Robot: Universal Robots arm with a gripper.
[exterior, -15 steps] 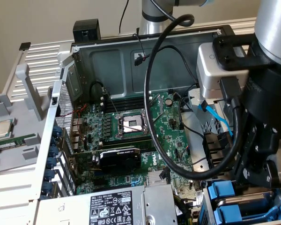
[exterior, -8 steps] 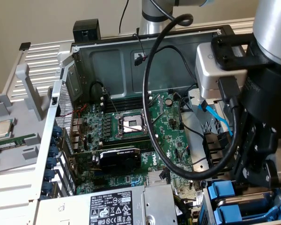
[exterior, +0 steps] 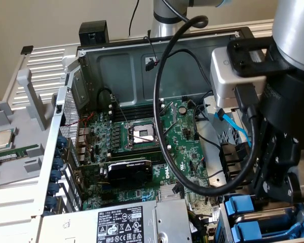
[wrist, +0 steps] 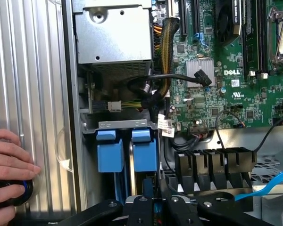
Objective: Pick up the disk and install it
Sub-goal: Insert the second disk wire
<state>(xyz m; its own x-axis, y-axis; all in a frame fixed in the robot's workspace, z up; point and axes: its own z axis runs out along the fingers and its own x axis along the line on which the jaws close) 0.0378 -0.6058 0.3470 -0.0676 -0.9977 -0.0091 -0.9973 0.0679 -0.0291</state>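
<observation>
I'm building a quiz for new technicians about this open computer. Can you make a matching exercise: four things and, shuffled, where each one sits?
Things:
1. processor chip
2. blue drive carriers
3. hand
4. processor socket

Places:
A. middle of the green motherboard
B. on the grey tray outside the case
C. side by side in the drive bay
D. on a round black button on the ribbed metal panel

Pairs: 1-B, 2-C, 3-D, 4-A
</observation>
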